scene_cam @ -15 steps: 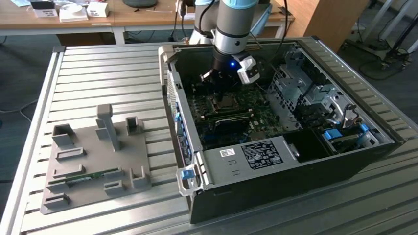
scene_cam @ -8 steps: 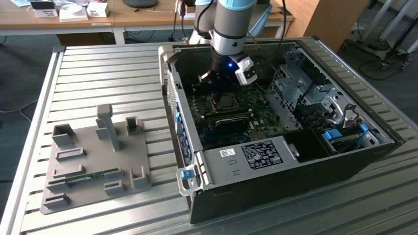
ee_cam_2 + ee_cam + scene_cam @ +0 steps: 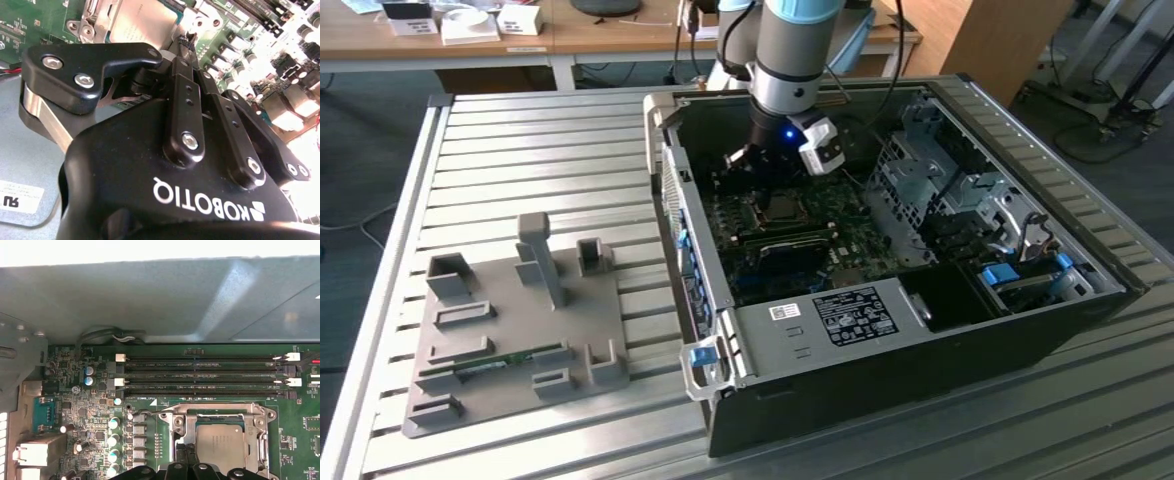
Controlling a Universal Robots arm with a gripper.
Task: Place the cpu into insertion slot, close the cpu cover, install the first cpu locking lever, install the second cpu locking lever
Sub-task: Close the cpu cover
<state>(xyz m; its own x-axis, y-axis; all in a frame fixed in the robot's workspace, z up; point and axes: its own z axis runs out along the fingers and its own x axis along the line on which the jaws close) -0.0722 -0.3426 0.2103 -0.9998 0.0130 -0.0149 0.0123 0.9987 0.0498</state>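
The cpu [image 3: 220, 445], a square chip with a silvery top, lies in the insertion slot [image 3: 783, 207] on the green motherboard [image 3: 100, 405]. The cpu cover [image 3: 220, 409], a silvery frame, lies flat around the chip, which shows through its window. In the second wrist view the cpu [image 3: 142, 22] sits just beyond my fingertips. My gripper [image 3: 186, 455] hangs low over the socket's edge beside the chip, with its two black fingers together and nothing visible between them. In the exterior view the gripper [image 3: 767, 165] reaches down into the open computer case [image 3: 1067, 300].
Long black memory slots [image 3: 205, 375] run beside the socket, and the case's grey wall [image 3: 150, 295] rises behind them. A metal drive cage [image 3: 947, 190] and a labelled box [image 3: 841, 320] fill other parts of the case. A grey fixture plate [image 3: 520, 320] lies on the slatted table at the exterior view's left.
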